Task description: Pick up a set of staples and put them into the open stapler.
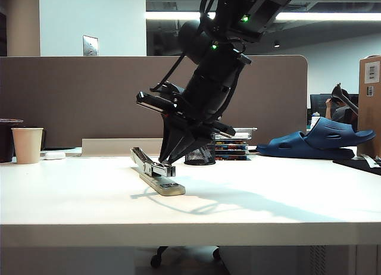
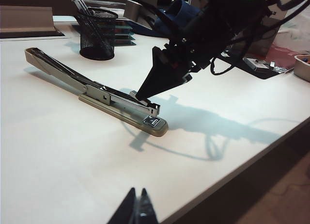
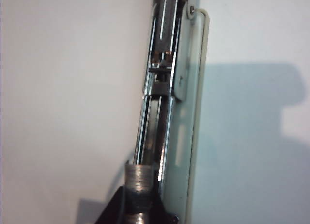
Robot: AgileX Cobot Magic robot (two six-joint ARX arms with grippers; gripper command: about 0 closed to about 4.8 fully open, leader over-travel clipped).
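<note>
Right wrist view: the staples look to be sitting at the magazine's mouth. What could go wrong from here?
1. The set of staples, pinched in the right claw, sits towards one rail of the stapler's open channel; released now, it might catch or tip out.
2. Pushing down could skid the stapler on the table; nothing braces it, and the shut left claw hangs well off.

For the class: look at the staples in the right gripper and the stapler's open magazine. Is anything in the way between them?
Nothing visible. The right gripper holds the set of staples right at the stapler, directly over its open silver channel. The left gripper waits far off, shut.
</note>
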